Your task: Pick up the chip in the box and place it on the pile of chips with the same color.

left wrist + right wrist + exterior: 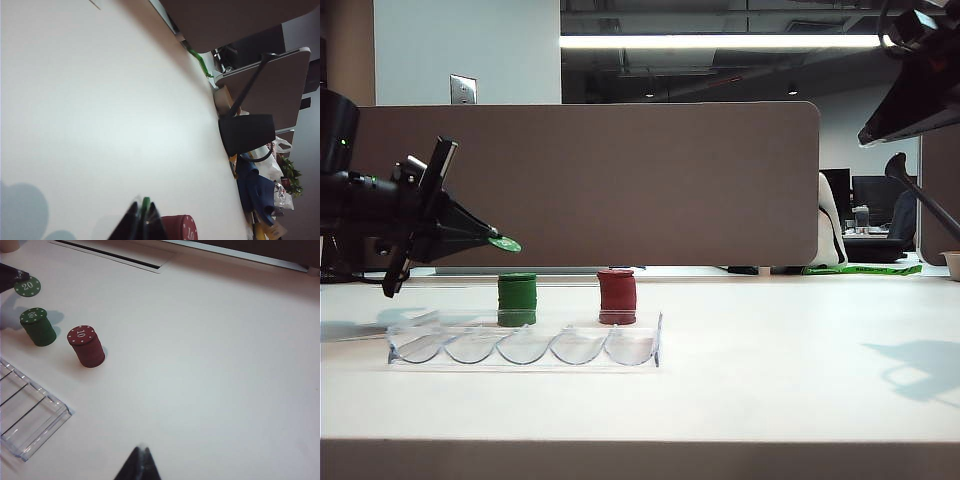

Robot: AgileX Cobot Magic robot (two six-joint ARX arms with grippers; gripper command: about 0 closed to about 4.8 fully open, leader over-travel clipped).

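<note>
The left gripper (492, 238) has its jaws shut on the dark green round "20" chip (505, 243), held flat above the green cylinder-shaped pile of chips (517, 293) for stacking; the right gripper (141, 460) rests closed, empty, over the table (210, 355).

box (30, 420) cut off at edge, right pincer (141, 452) tips only, red stack (181, 227) partly out of frame in left wrist view

Open-plan office. White desk (770, 380) backed by a grey partition (620, 180); beyond it, fluorescent strip light (720, 41), exposed ceiling, monitors (880, 195) on further desks, wall switch plate (463, 89).
</note>
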